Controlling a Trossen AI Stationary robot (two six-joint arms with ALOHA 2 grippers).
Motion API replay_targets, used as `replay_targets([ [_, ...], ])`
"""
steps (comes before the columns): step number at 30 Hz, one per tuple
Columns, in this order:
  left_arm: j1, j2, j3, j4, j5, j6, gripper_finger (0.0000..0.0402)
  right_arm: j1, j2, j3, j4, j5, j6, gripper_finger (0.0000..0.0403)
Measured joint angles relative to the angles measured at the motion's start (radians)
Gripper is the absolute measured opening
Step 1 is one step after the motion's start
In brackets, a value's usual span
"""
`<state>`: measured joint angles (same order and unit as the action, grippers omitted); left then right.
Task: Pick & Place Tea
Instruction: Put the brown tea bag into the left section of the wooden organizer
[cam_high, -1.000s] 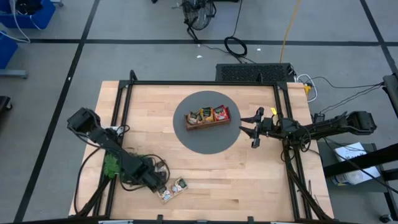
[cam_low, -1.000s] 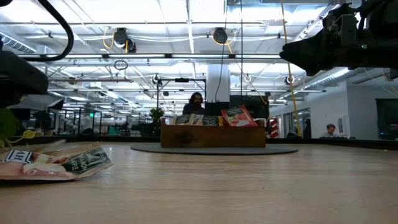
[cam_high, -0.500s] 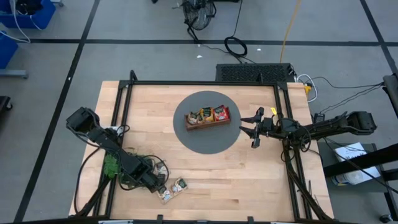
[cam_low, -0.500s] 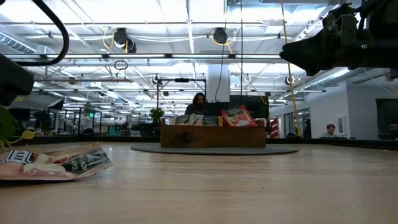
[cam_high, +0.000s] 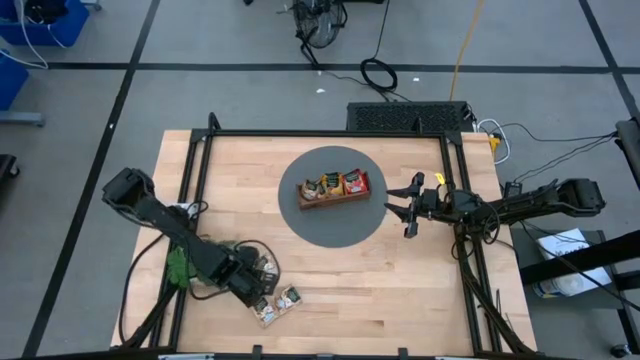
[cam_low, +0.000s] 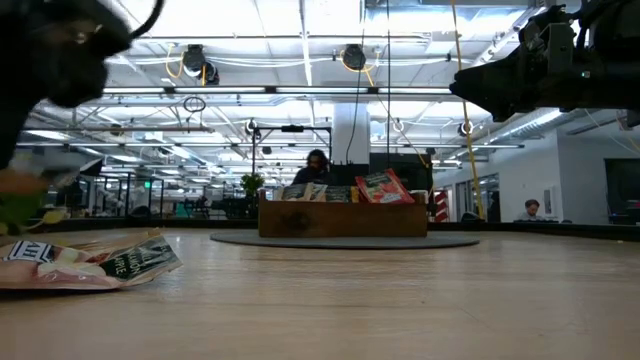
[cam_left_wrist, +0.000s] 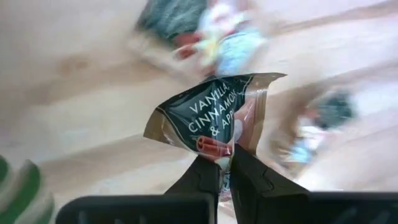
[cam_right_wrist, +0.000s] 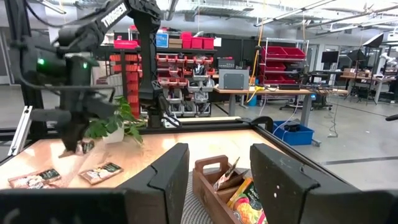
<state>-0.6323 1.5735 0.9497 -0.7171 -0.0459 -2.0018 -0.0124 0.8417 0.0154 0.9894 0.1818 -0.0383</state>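
Observation:
My left gripper (cam_high: 260, 274) hangs over the near left of the table, shut on a tea sachet (cam_left_wrist: 211, 115) with dark green print. Three more tea sachets (cam_high: 277, 304) lie flat on the wood just below it, also seen in the low view (cam_low: 90, 262). The brown wooden tray (cam_high: 333, 188), with several sachets standing in it, rests on a round grey mat (cam_high: 330, 225) at the table's middle. My right gripper (cam_high: 408, 210) waits open at the mat's right rim, close to the tray (cam_right_wrist: 214, 177). My left gripper pinches the sachet's lower edge (cam_left_wrist: 219, 152) between its two fingers (cam_left_wrist: 205, 177), and the rest of the sachet stands out beyond the fingertips. The sachet is lifted clear of the table and is slightly crumpled where it is held.
A green leafy potted plant stands at the table's left edge beside my left arm. A black frame (cam_high: 330, 133) runs around the tabletop. Bare wood spreads between the loose sachets and the mat. In the low view a person (cam_low: 316, 165) shows far behind the tray.
My left gripper has shut on one sachet from the group at the near left and has risen with it, moving a little toward the far edge. The sachet is lifted clear now; the other three stay where they were.

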Motion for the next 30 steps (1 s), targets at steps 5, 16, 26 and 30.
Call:
replay_targets([
  [5, 0.074, -0.002, 0.130, -0.149, -0.046, 0.173, 0.0018, 0.000, 0.000, 0.000, 0.001, 0.000, 0.000, 0.0155],
  [16, 0.376, -0.002, 0.209, -0.108, -0.602, 0.827, 0.0018, 0.000, 0.000, 0.000, 0.001, 0.000, 0.000, 0.0155],
  [26, 0.595, -0.002, -0.029, 0.578, -0.674, 1.368, 0.0018, 0.000, 0.000, 0.000, 0.000, 0.000, 0.000, 0.0155],
  [30, 0.655, -0.001, -0.164, 0.853, -0.571, 1.447, 0.0018, 0.000, 0.000, 0.000, 0.001, 0.000, 0.000, 0.0155],
])
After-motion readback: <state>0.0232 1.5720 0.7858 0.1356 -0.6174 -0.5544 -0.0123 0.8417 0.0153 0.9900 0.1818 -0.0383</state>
